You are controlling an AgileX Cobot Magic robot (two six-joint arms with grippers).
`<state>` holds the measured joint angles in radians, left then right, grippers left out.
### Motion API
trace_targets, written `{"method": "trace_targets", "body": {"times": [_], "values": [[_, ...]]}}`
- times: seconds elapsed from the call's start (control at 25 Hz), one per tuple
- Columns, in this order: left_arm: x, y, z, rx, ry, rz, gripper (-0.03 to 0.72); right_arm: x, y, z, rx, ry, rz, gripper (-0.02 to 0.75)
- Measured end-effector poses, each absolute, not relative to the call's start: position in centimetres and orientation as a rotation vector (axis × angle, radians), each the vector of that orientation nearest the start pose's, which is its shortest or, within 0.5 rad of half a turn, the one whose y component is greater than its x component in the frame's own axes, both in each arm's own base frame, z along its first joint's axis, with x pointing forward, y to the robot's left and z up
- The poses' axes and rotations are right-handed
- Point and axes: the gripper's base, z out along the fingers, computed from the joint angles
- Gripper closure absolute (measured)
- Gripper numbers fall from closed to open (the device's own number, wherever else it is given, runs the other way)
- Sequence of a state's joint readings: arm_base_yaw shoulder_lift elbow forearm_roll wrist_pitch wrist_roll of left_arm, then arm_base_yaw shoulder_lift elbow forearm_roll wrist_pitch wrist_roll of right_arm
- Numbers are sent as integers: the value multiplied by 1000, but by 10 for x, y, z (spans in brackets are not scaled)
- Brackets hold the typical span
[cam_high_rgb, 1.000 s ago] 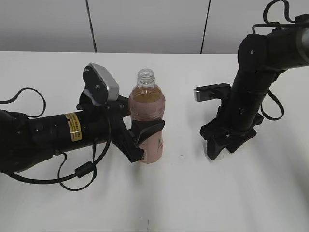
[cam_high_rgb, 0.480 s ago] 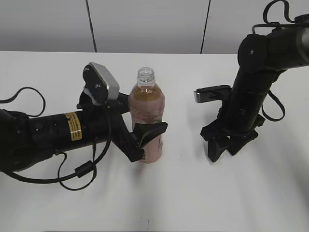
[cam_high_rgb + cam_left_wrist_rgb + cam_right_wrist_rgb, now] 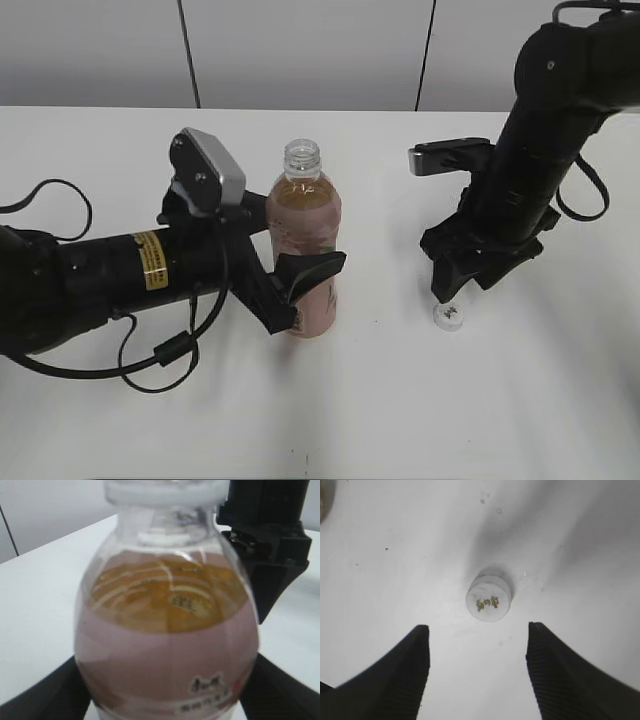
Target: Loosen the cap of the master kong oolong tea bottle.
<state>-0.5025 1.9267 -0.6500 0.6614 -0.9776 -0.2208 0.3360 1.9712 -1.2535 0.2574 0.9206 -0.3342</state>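
Observation:
The master kong oolong tea bottle [image 3: 304, 215] stands upright at the table's middle, its threaded neck uncapped, amber tea above a pink label. It fills the left wrist view [image 3: 165, 640]. My left gripper [image 3: 305, 252] reaches from the left and straddles the bottle's body. Its near finger [image 3: 312, 270] stands slightly off the label. The white cap [image 3: 449, 317] lies on the table to the right, mark up. My right gripper [image 3: 463, 287] hangs open and empty just above it. In the right wrist view the cap [image 3: 489, 598] lies just beyond the spread fingertips of the right gripper [image 3: 478, 626].
The white table [image 3: 400, 420] reaches back to a grey panelled wall. The left arm's black cable [image 3: 150, 360] hangs in loops at the front left. The right arm [image 3: 265, 540] shows dark behind the bottle in the left wrist view.
My right gripper has lifted, uncovering the cap on the table. My left gripper's near finger has eased off the bottle.

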Motion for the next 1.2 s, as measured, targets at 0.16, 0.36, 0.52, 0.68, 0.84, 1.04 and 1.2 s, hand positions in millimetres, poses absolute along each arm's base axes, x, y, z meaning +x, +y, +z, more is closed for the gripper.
{"method": "trace_targets", "body": {"times": [0.16,0.36,0.52,0.68,0.84,1.04,1.2], "values": [[257,-190,125,970,1656,-715,158,336,137,156,-801,2999,319,275],[249,-178,122,935,1668,-736,157,336,137,159,-801,2990,318,275],[248,-167,125,890,1655,-739,157,335,136,158,-799,2993,318,275],[244,-157,132,865,1646,-726,157,335,136,158,-801,3001,319,275],[239,-154,144,860,1608,-719,157,334,136,158,-804,3007,320,275],[234,-155,150,898,1574,-737,157,334,136,158,-805,3010,321,275],[228,-151,155,895,1569,-742,157,334,136,161,-806,3001,317,275]]}}
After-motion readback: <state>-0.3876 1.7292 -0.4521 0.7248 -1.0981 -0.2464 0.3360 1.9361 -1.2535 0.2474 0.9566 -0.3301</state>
